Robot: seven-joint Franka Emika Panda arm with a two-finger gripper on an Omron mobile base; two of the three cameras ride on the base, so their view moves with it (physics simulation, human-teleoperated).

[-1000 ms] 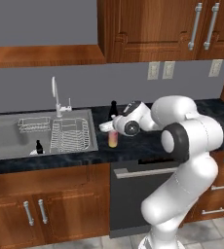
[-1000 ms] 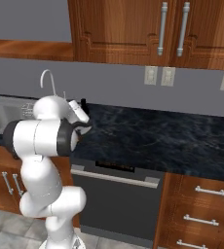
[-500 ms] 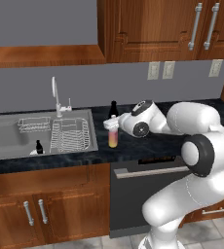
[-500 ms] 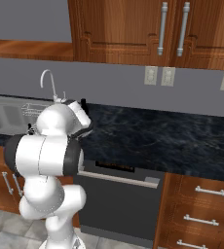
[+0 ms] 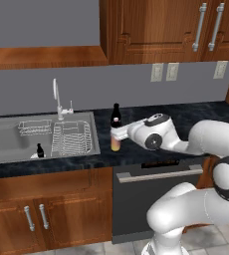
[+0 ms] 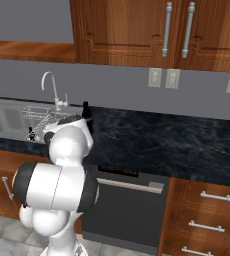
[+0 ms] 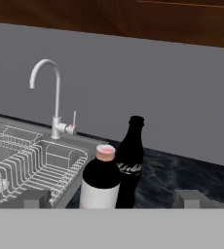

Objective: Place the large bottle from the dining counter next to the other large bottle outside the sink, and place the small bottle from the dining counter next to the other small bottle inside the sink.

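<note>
Large bottle, pink-capped (image 7: 100,185): standing upright on the dark counter (image 5: 186,115), just right of the sink (image 5: 9,144), touching or nearly touching the dark large bottle (image 7: 130,163) behind it.
Gripper (image 7: 109,198): fingers are spreading wide, one on each side of the pink-capped bottle; they are gripping nothing.
Small bottle in sink (image 5: 40,150): standing in the basin beside the wire rack (image 5: 71,137).
Risk, tipping: if the hand is withdrawing off-line, a fingertip (image 7: 36,198) is likely clipping the bottle and knocking it into its neighbour or over the sink edge.
Risk, remaining work: the second small bottle is not visible, so the task is judged incomplete.
Materials: bottle bodies are looking smooth, cylindrical, narrow-necked; the counter is glossy speckled stone; the sink is brushed metal; the faucet (image 7: 50,97) is a curved tube.
</note>
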